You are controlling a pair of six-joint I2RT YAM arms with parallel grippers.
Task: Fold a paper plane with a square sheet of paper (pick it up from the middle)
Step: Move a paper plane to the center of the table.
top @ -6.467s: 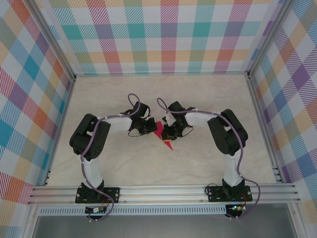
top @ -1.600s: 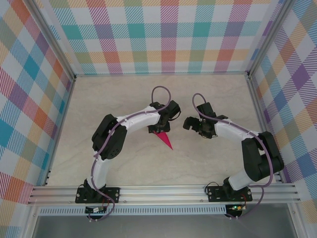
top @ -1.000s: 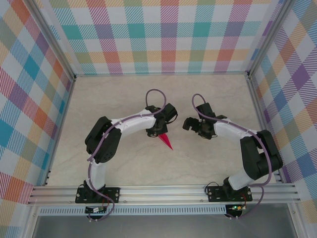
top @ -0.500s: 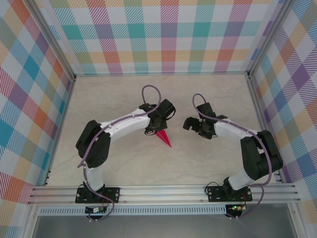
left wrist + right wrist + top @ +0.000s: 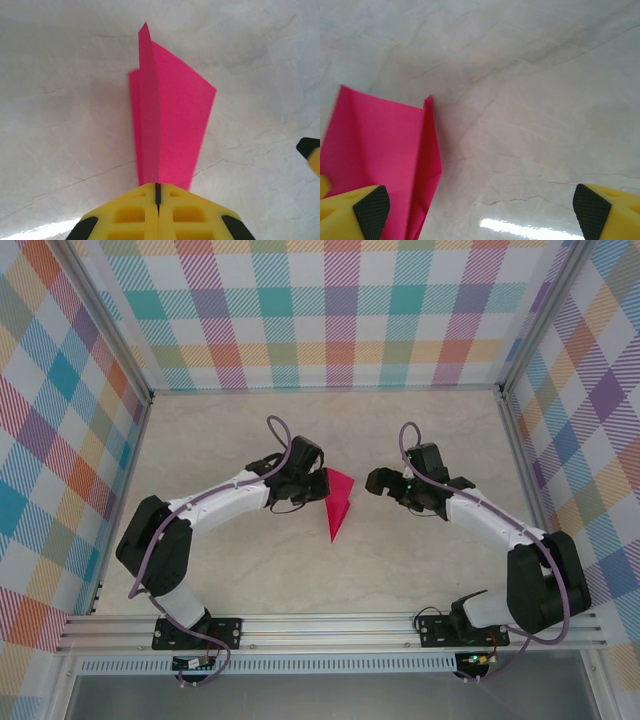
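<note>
- Paper plane (image 5: pixel 339 502): magenta-pink pointed dart with a centre crease, flaps slightly sprung; sits directly right of the left gripper (image 5: pixel 321 486).
- Left gripper: clenched on the plane's wide rear end.
- Right gripper (image 5: pixel 371 480): jaws spread wide, grasping nothing, across the plane from the left gripper.

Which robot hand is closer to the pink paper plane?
Left. The left gripper is shut on the paper plane near its wide end. The right gripper is open on the other side, a gap away.

The left arm reached far toward the middle, and the left end effector (image 5: pixel 318 487) was pinched shut on the paper plane (image 5: pixel 338 502). The right arm bent inward, and the right end effector (image 5: pixel 373 481) was wide open.
</note>
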